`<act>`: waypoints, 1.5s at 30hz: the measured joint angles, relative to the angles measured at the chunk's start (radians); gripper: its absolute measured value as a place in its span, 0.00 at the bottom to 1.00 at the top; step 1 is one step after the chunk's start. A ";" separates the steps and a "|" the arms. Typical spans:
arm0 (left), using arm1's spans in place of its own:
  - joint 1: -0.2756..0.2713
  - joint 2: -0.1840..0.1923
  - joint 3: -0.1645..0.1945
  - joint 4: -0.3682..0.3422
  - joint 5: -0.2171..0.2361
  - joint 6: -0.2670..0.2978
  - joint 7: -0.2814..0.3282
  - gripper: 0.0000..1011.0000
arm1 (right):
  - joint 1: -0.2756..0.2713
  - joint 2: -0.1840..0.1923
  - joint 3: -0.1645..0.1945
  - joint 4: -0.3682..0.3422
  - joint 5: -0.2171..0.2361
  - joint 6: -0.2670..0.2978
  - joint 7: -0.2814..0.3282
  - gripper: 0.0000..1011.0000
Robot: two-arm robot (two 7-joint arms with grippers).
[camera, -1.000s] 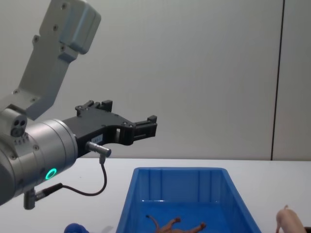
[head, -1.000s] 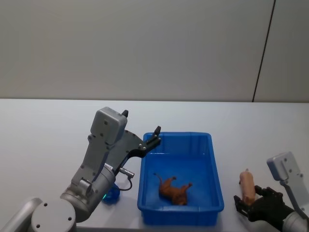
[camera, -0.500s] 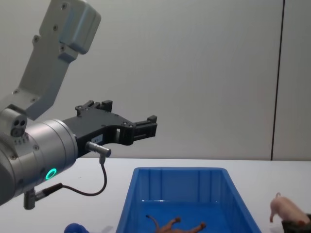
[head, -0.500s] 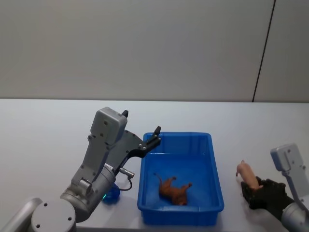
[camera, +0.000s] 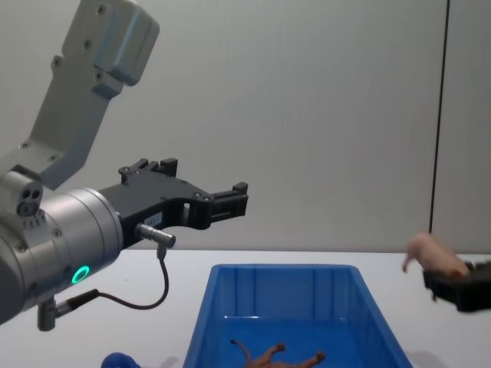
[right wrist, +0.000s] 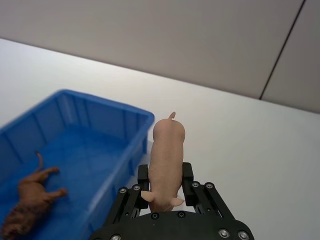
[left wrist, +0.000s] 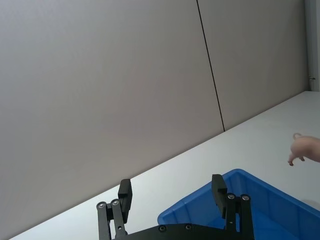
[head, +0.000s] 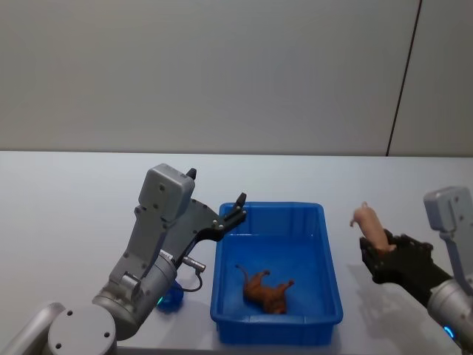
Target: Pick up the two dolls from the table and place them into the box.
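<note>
The white surface point(head: 74, 200) ran wide across my head view, with everything gathered near its front edge. My left arm point(head: 159, 222) was the biggest thing on it: the grey elbow was raised high on the left and the forearm reached forward and level. The left gripper point(left wrist: 171, 192) hung over the far left corner of the box point(head: 284, 206) with its jaws spread apart and nothing between them.

The box was an open blue bin standing flat on the surface just right of that arm. Inside it the brown animal point(head: 267, 292) lay on its side on the floor, toward the near end, with its long tail pointing to the far wall.

To the right of the box and clear of its rim, my right gripper point(head: 378, 250) was held up off the surface, angled toward the box. It was clamped on the pig point(head: 367, 220), gripping one end, while the tail end stuck out past the fingertips. In the chest view the pig hung above the level of the box rim.

The blue toy point(head: 171, 296) sat on the surface to the left of the box, partly hidden behind the left arm.
</note>
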 joint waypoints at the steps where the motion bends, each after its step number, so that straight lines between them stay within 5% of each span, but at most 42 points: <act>1: 0.000 0.000 0.000 0.000 0.000 0.000 0.000 0.99 | 0.001 -0.001 0.000 -0.005 0.001 0.000 0.005 0.36; 16: 0.000 0.000 0.000 0.000 0.000 0.000 0.000 0.99 | 0.039 -0.063 -0.064 -0.061 -0.041 0.083 0.101 0.38; 26: 0.000 0.000 0.000 0.000 0.000 0.000 0.000 0.99 | 0.052 -0.103 -0.106 -0.050 -0.087 0.138 0.115 0.71; 36: 0.000 0.000 0.000 0.000 0.000 0.000 0.000 0.99 | 0.044 -0.093 -0.101 -0.049 -0.083 0.078 0.115 0.99; 45: 0.000 0.000 0.000 0.000 0.000 0.000 0.000 0.99 | 0.041 -0.050 -0.061 -0.026 -0.060 0.008 0.123 0.99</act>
